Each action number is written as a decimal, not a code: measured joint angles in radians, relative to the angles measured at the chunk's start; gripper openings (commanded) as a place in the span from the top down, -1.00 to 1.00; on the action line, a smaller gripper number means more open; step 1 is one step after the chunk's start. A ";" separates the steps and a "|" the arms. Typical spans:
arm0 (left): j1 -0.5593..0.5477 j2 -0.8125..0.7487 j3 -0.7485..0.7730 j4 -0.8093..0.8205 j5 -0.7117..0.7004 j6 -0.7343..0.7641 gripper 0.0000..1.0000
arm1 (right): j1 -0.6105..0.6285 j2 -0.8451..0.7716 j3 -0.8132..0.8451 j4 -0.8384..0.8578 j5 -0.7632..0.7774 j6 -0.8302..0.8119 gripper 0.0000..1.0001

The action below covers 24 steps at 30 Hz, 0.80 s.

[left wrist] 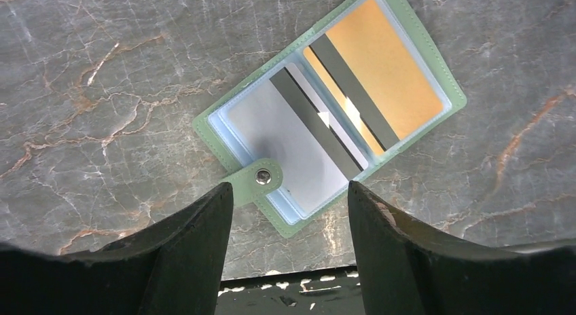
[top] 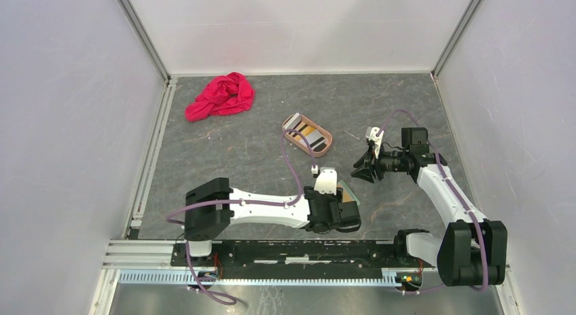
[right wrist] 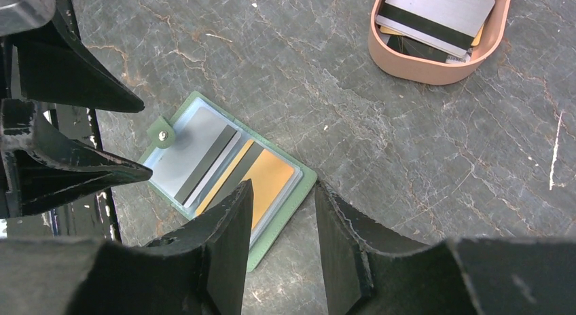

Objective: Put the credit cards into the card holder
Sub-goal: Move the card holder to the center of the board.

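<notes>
Near the front edge, the left gripper (left wrist: 291, 186) hovers empty, jaws apart, over the unfolded holder (left wrist: 200, 123). Further back the right gripper (right wrist: 282, 186) is empty too, jaws apart. Beyond it, the cards (right wrist: 435, 13) in the tray (right wrist: 414, 67) look thin, stiff and slippery, best pinched by a raised edge.

Tabletop (top: 258, 159): red cloth (top: 221, 96) at 11 o'clock; tan oval tray (top: 328, 146) with credit cards (top: 307, 132) near centre. Left hand (top: 342, 210) at 6 o'clock, covering most of the green card holder (top: 350, 191). Right hand (top: 361, 170) at 3 o'clock.

Open, flat sage-green card holder (left wrist: 246, 184), grey and orange credit cards (left wrist: 387, 64) in pockets
</notes>
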 measured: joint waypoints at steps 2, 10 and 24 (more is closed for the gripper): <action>0.000 0.027 0.032 -0.039 -0.006 -0.009 -0.38 | 0.000 0.001 0.000 0.000 0.005 0.004 0.11; 0.000 0.035 0.055 -0.105 -0.010 -0.008 -0.41 | -0.002 0.019 0.000 0.001 0.027 0.014 0.11; 0.027 0.036 0.056 -0.067 0.061 0.021 -0.43 | -0.006 0.026 0.000 0.001 0.033 0.014 0.11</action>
